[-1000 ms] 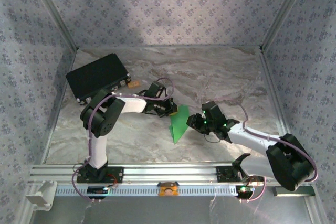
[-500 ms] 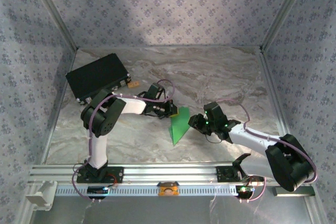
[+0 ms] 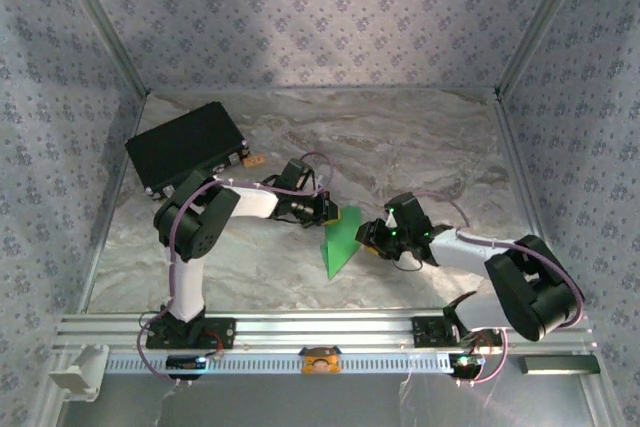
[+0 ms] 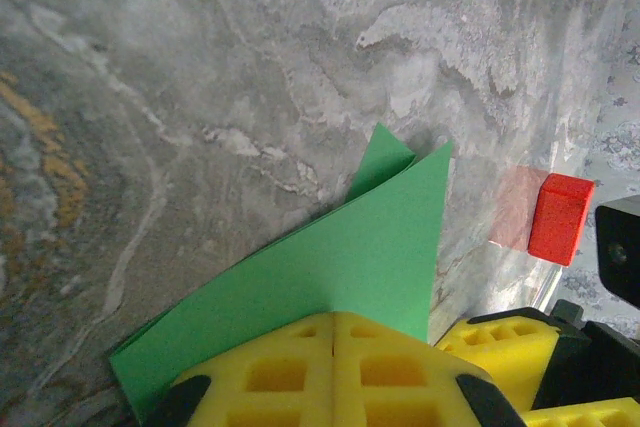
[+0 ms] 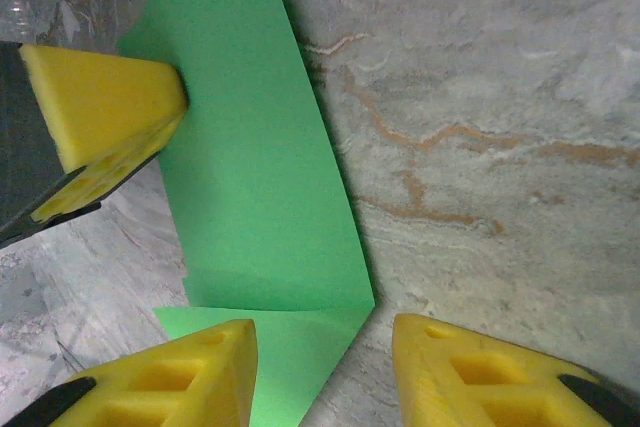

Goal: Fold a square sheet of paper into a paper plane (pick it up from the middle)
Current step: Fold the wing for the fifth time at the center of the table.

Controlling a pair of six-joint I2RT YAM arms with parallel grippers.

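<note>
The marble-patterned table [image 3: 420, 147] is spreading between papered walls, with a black rectangular case [image 3: 185, 147] lying at its far left corner. Both arms are reaching in toward the middle of the table from the near rail, the left arm [image 3: 200, 222] bending in from the left and the right arm [image 3: 500, 267] stretching low across from the right.

Between them the green paper plane [image 3: 340, 242] is lying flat on the table, a long triangle whose point is aiming at the near edge. In the left wrist view its layers [image 4: 340, 257] are showing as two overlapping corners.

The left gripper [image 3: 328, 213] is bearing down on the plane's far left corner, its yellow fingers [image 4: 280, 372] clenched tight together with the paper running under them. The right gripper [image 5: 325, 337] is standing released, one finger hanging over the plane's folded flap [image 5: 260, 167] and the other over bare table just beside the edge.

A small red block [image 4: 560, 217] is sitting apart from the paper, near the wall.
</note>
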